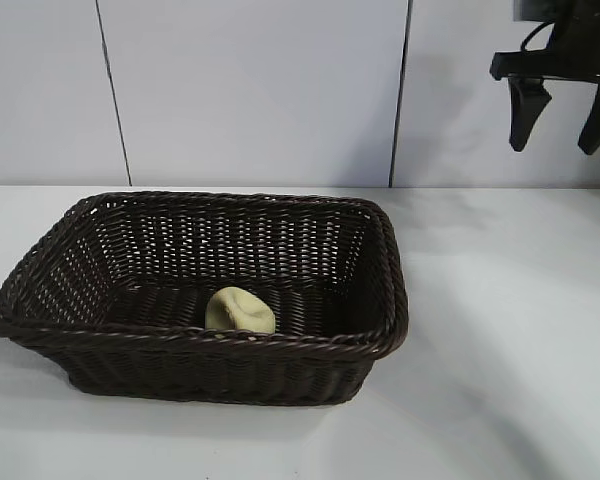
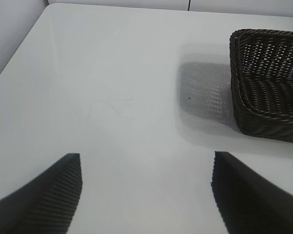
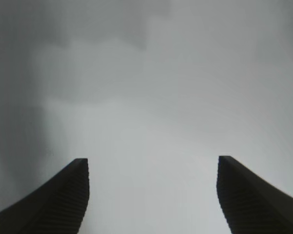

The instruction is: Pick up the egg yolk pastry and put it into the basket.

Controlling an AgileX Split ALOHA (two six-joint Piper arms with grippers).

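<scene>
The egg yolk pastry, a small pale yellow bun, lies on the floor inside the dark brown wicker basket, close to its front wall. My right gripper hangs high at the upper right, well away from the basket, open and empty; its wrist view shows only bare grey surface between the fingers. My left gripper is out of the exterior view; its own view shows it open above the white table, with one corner of the basket off to the side. The pastry is hidden in both wrist views.
The white table runs wide to the right of the basket and in front of it. A pale panelled wall stands behind. The basket casts a soft shadow on the tabletop beside its corner.
</scene>
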